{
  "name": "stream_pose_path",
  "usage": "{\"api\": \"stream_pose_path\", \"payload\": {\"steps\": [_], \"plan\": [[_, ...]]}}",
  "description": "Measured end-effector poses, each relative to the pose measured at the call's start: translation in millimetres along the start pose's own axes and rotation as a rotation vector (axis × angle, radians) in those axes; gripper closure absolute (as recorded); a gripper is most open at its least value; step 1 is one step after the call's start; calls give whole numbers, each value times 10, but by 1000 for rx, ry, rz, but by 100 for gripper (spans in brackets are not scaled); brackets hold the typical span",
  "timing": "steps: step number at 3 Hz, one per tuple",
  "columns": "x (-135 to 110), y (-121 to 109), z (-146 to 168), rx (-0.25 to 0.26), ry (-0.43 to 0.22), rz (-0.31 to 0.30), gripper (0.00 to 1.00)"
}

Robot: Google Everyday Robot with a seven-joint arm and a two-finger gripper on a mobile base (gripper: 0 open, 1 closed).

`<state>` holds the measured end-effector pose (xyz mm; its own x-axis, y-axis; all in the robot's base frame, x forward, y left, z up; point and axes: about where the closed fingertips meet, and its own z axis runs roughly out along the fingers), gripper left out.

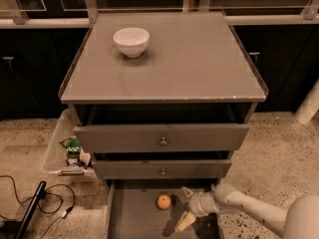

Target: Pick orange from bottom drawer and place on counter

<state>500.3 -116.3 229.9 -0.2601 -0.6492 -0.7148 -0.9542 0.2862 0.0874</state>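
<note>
the orange (163, 201) lies on the floor of the open bottom drawer (130, 222), near its back edge. the pincer (185, 206) hangs just right of it inside the drawer, released, fingers spread, grasping nothing. a white bowl (131, 41) stands on the surface (194, 63) near its far left corner.

end effector (185, 206) | apparently spread | beside orange (163, 201) | in bottom drawer (130, 221)
</note>
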Motion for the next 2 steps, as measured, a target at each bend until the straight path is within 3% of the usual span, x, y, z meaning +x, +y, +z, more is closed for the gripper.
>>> {"api": "stream_pose_path", "payload": {"steps": [1,2], "plan": [[117,-269,222,70,-66,-21,0],[140,-505,389,107,-118,-60,0]]}}
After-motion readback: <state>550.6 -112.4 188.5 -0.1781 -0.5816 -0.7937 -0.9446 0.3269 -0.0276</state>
